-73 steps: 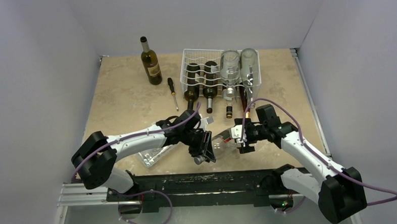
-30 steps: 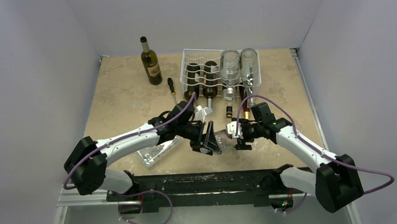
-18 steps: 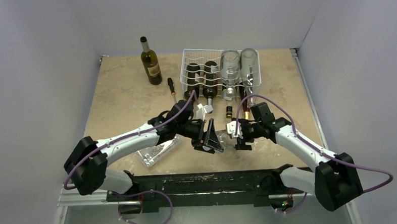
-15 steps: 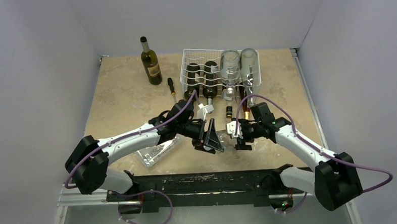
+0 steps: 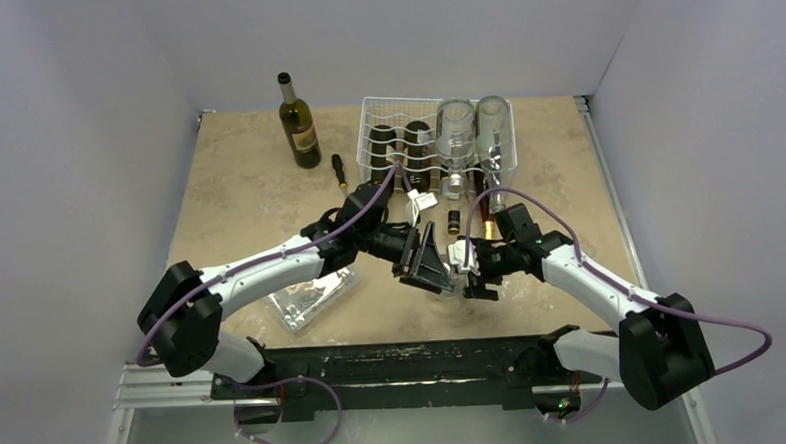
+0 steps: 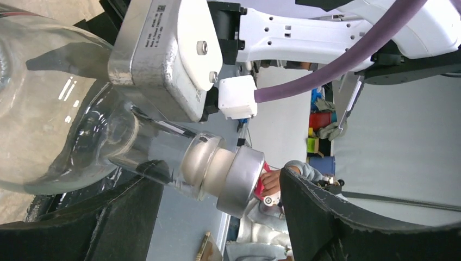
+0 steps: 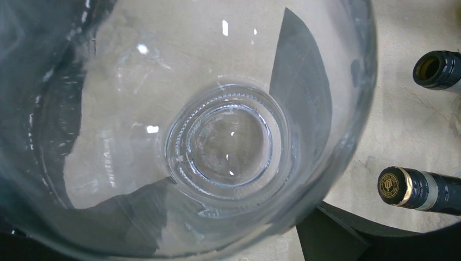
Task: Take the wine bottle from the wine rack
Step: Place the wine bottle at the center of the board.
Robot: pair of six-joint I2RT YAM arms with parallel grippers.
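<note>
Handover: the left fingers [image 6: 348,228] have just opened off the clear wine bottle [image 6: 54,119], leaving the right fingers [image 7: 369,242] gripping it (well off the wine rack [image 5: 389,110]).

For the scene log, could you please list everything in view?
White wire wine rack: one, table's far side.
Dark glass bottles: two, lying in rack's left half.
Clear glass bottles: two, rack's right half.
Dark bottle necks: two, one gold-capped, near rack's front.
Upright dark wine bottle: one, left of rack.
Black-handled screwdriver: one, beside rack's left.
Clear plastic parts box: one, near left.
Silver-capped clear glass wine bottle: one, between grippers.
Left gripper: black, open around its neck.
Right gripper: black, gripping that bottle.
</note>
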